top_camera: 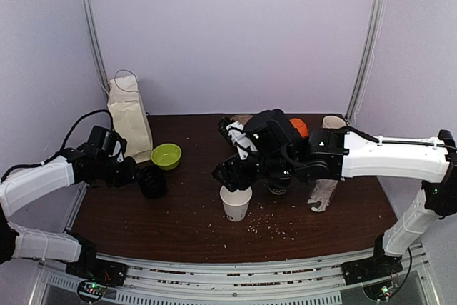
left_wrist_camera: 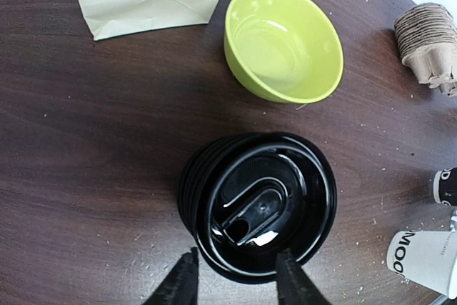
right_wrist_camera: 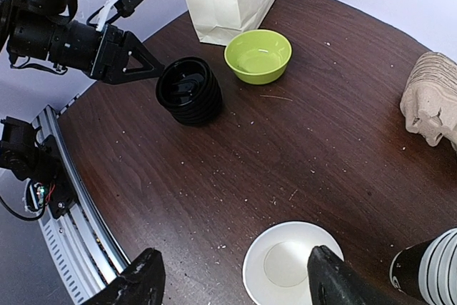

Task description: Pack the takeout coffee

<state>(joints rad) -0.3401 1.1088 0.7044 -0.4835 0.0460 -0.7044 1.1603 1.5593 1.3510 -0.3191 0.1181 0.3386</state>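
The takeout coffee is a white paper cup [top_camera: 235, 203] standing upright at the table's middle front, its top open and nothing inside [right_wrist_camera: 289, 262]. Black print shows near its base [left_wrist_camera: 421, 258]. My right gripper [right_wrist_camera: 235, 280] hovers over it, partly open, with one fingertip [right_wrist_camera: 332, 273] above the rim and the other off to the side. A short black stack of lids [left_wrist_camera: 260, 201] stands at the left. My left gripper [left_wrist_camera: 239, 280] is open at that stack's near edge, one finger outside it and one over the top lid's rim, holding nothing.
A cream paper bag [top_camera: 130, 118] stands at the back left, with a green bowl [top_camera: 166, 155] beside it. Brown pulp cup carriers [right_wrist_camera: 432, 98] lie at the back. A stack of white cups [top_camera: 323, 194] sits under my right arm. Crumbs dot the dark wooden table [top_camera: 143, 226].
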